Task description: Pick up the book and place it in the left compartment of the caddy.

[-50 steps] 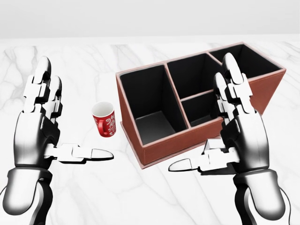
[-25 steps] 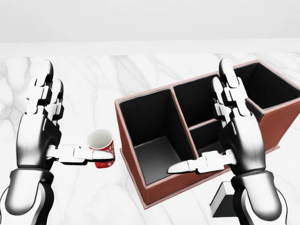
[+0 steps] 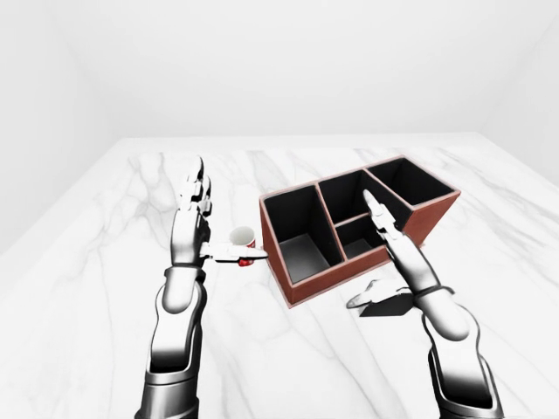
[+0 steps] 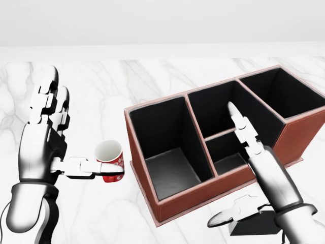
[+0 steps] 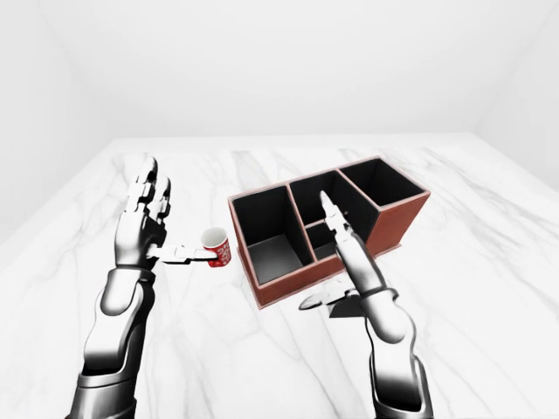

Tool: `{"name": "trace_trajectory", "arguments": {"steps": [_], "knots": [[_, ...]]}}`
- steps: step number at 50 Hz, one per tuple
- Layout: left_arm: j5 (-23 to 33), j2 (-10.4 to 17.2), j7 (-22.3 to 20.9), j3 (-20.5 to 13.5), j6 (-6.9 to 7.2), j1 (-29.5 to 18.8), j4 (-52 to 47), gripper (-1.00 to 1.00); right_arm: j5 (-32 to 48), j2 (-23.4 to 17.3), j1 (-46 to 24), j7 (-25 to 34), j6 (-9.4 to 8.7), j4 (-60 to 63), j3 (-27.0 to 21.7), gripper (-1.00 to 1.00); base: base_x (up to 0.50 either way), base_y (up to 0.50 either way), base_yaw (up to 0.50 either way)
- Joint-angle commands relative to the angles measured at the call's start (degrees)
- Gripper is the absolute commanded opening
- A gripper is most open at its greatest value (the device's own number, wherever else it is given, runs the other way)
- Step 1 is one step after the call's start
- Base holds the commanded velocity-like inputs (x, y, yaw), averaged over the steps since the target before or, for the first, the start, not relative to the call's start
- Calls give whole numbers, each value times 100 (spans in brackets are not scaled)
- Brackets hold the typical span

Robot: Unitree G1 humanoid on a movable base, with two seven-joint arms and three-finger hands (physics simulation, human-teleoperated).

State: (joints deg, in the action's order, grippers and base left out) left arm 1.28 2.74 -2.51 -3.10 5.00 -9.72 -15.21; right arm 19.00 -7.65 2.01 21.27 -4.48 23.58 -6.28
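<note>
Right robot hand [image 4: 256, 175] hangs low over the near edge of the caddy [image 4: 167, 203], fingers stretched out flat and close together, thumb sticking out toward the left of the head view, gripping nothing. Just under its wrist sits a dark flat thing on the bench [image 3: 105, 227], pretty sure that's the book [image 4: 254, 223], lying by the caddy's lower right corner in the head view and mostly covered by the hand. Can't tell if the thumb is actually touching it or only hovering above.

Left robot hand [image 4: 43, 142] is up on the left side, fingers pointing straight up and apart, thumb poking right so it overlaps the red mug [image 4: 109, 161] in the head view. Nothing's closed around the mug though, and I can't say whether the thumb really touches it.

Caddy is a reddish-brown box with black insides, sitting at an angle on the white marble bench. Its left compartment [image 4: 162, 147] is the big long one next to the mug, with nothing in it. Mug stands upright just left of the caddy, with a small gap between them.
</note>
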Motion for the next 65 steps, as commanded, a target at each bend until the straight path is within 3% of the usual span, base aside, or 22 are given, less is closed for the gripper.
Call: {"name": "trace_trajectory", "arguments": {"steps": [1,6,9,10,27,45,57,65], "knots": [[-16,6,12,-14,0,21,-76,100,1980,-160,470,1486,374,228,-462,100,0,0,0],[-39,0,5,-20,0,61,-23,100,2603,-102,342,1653,570,47,-405,100,0,0,0],[-39,-1,5,-17,0,83,-28,100,2803,-178,551,1615,936,-14,-561,100,0,0,0],[-37,0,4,-16,0,82,-35,100,2997,-212,589,1596,948,-100,-582,100,0,0,0],[-24,-1,4,-8,0,56,34,100,4568,-307,278,1387,948,-1027,-433,100,0,0,0],[-12,-12,4,5,0,88,88,100,5191,-661,237,778,948,-2059,-589,100,0,0,0],[-18,-14,3,3,0,108,34,100,5401,-920,-235,312,948,-3184,-364,100,0,0,0],[-30,-2,4,-19,0,81,54,100,5309,-1123,-141,22,948,-3669,-343,100,0,0,0]]}}
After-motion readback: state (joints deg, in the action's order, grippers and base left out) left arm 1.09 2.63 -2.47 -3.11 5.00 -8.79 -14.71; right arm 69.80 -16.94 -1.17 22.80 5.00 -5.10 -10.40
